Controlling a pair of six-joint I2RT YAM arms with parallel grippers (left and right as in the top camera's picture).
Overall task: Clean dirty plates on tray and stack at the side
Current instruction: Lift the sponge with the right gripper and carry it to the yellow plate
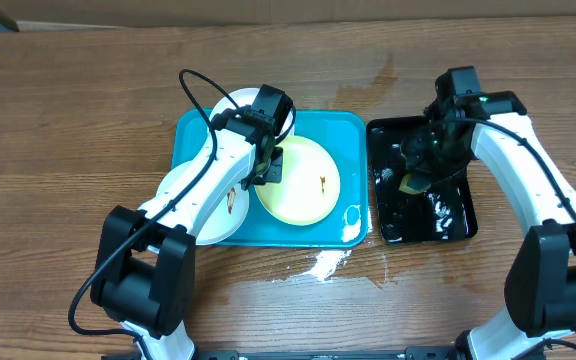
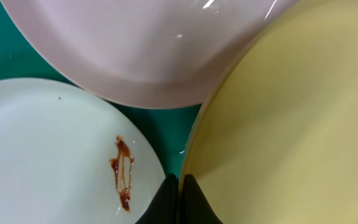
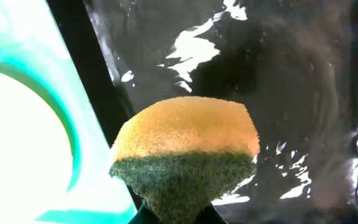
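The turquoise tray (image 1: pixel 353 130) holds three plates. A yellow-green rimmed plate (image 1: pixel 303 190) with a small brown smear lies on its right half. One white plate (image 1: pixel 208 215) with a brown smear (image 2: pixel 122 173) overhangs the front left, and another white plate (image 1: pixel 236 102) sits at the back. My left gripper (image 2: pixel 179 178) is shut on the left rim of the yellow-green plate (image 2: pixel 291 124). Over the black tray (image 1: pixel 458 215), my right gripper (image 3: pixel 176 214) is shut on a yellow sponge (image 3: pixel 185 143) with its green scouring side toward the camera.
The narrow black tray (image 3: pixel 278 81) to the right of the turquoise one is wet and shiny. White foam or spilled water (image 1: pixel 323 265) lies on the wooden table in front of the trays. A damp stain (image 1: pixel 373 80) marks the wood behind them.
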